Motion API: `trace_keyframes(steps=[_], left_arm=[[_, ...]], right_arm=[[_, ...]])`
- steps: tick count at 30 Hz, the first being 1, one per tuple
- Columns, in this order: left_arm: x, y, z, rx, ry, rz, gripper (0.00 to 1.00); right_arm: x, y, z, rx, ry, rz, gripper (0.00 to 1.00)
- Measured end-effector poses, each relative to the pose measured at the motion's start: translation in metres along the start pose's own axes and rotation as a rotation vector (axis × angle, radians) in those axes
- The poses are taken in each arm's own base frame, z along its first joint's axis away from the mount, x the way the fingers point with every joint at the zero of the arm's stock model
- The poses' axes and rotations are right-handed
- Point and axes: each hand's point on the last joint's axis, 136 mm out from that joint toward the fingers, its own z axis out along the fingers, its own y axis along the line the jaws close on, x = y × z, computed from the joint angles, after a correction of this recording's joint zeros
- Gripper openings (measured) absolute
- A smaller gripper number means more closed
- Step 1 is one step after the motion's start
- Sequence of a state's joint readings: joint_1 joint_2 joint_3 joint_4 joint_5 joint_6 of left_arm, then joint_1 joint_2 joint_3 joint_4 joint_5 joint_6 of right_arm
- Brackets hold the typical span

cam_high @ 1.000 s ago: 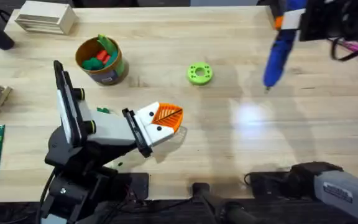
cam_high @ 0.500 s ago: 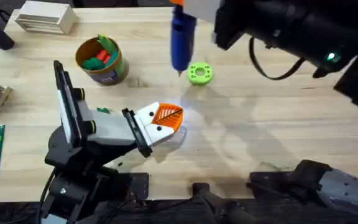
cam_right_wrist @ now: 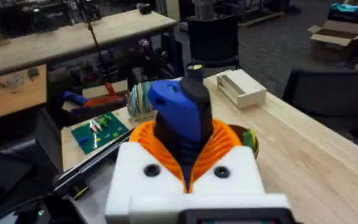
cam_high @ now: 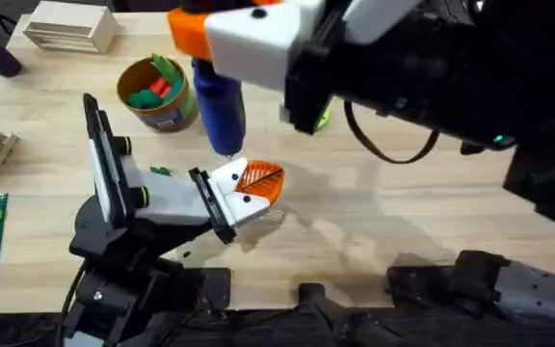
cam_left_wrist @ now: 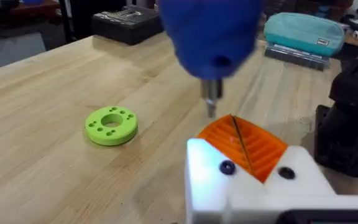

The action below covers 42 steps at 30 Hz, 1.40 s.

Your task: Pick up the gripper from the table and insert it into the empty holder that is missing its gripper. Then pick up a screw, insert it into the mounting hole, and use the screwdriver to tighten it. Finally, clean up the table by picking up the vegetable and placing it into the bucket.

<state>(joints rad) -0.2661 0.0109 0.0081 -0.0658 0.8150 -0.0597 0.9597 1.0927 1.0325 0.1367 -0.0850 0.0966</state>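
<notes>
The right gripper (cam_right_wrist: 188,155) pinches the screwdriver (cam_high: 220,101) between its orange pads and holds it upright over the table (cam_high: 432,183); the bit (cam_left_wrist: 211,99) hangs just above the left gripper (cam_high: 258,183), close to its orange tips; the left gripper lies low on the table, its two orange pads (cam_left_wrist: 244,143) pressed together; the vegetable (cam_high: 161,171) lies on the table beside the left arm; the bucket (cam_high: 155,93) stands behind it, holding green and red toy pieces; a lime-green ring (cam_left_wrist: 111,125) rests on the table nearby.

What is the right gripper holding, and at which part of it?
The right gripper holds the blue screwdriver, its orange-padded fingers clamped around the body's upper part.
</notes>
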Motion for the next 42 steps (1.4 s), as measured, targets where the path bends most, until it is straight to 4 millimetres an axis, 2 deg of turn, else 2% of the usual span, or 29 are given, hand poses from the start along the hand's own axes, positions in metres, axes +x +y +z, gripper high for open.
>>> trace_keyframes(steps=[10, 19, 42], left_arm=[[0.0, 0.0, 0.0, 0.0, 0.0, 0.0, 0.006], [0.0, 0.0, 0.0, 0.0, 0.0, 0.0, 0.006], [0.0, 0.0, 0.0, 0.0, 0.0, 0.0, 0.006]], right_arm=[[0.021, 0.003, 0.01, -0.016, 0.065, 0.008, 0.029], [0.022, 0.009, 0.011, -0.055, 0.068, 0.009, 0.029], [0.026, 0.011, 0.01, -0.064, 0.086, -0.018, 0.029]])
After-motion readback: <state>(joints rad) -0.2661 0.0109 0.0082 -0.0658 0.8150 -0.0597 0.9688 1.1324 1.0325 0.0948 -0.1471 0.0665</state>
